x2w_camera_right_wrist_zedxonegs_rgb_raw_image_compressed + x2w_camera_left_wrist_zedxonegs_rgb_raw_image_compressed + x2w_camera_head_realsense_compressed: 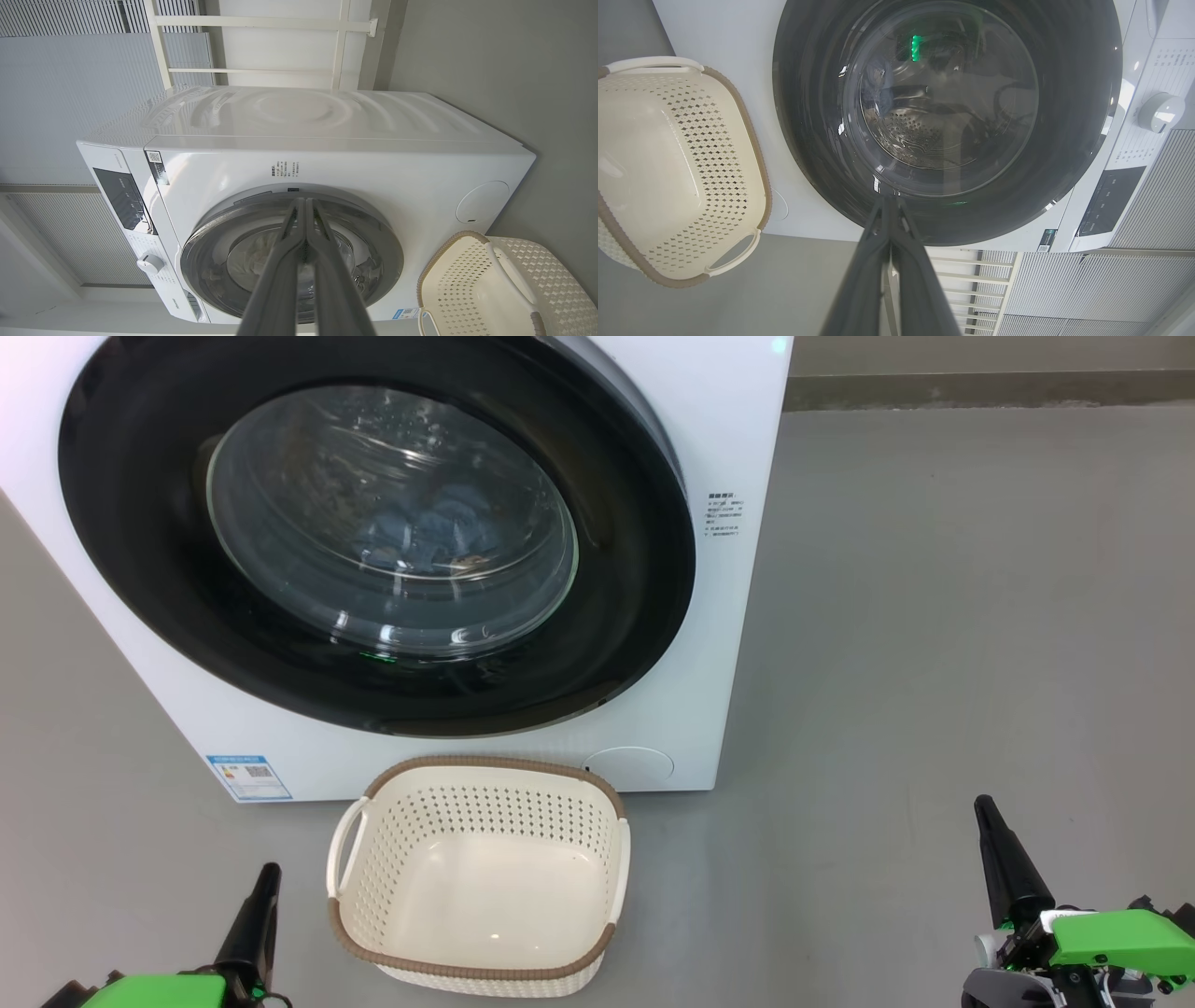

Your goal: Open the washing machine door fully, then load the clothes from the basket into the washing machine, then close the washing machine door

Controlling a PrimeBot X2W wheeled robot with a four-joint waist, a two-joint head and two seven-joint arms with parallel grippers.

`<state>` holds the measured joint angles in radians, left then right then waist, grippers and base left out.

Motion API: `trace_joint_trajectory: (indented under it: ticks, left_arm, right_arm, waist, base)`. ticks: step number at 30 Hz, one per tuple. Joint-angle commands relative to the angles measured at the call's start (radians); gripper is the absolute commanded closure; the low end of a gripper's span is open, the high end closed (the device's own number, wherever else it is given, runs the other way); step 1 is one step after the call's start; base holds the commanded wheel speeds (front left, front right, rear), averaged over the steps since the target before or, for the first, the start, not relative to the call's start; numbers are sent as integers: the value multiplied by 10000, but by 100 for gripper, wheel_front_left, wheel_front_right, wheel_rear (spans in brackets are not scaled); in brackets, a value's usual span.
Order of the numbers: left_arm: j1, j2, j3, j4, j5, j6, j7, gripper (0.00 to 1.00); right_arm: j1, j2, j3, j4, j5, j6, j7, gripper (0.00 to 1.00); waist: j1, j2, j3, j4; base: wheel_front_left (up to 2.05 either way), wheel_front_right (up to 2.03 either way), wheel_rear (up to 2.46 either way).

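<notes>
Washing machine door (140, 523): shut.
Clothes (429, 537): inside, behind the glass.
Basket (485, 807): on the floor (934, 616), near side of the washing machine (738, 448).
Left gripper (270, 872): jaws pressed together, bare.
Right gripper (983, 805): jaws pressed together, bare.

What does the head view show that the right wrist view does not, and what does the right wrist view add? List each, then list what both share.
Head view: the left gripper, shut, and blue clothes behind the glass of the washing machine door.
Right wrist view: the top of the washing machine, its dark control panel and its white dial.
Both: the washing machine with its door closed, the basket with nothing in it, and the shut right gripper.
</notes>
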<state>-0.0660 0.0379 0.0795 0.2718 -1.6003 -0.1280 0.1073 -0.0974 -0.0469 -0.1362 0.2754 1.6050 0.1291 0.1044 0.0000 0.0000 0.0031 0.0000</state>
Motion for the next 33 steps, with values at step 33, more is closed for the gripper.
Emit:
trace_joint_trajectory:
  ticks: [33]
  left_arm:
    - [-420, 125, 353, -270, -75, -27, 67, 100]
  right_arm:
    - [-106, -33, 226, -307, 37, 16, 87, 100]
  waist:
    - [0, 0, 0, 0]
  base:
    - [0, 0, 0]
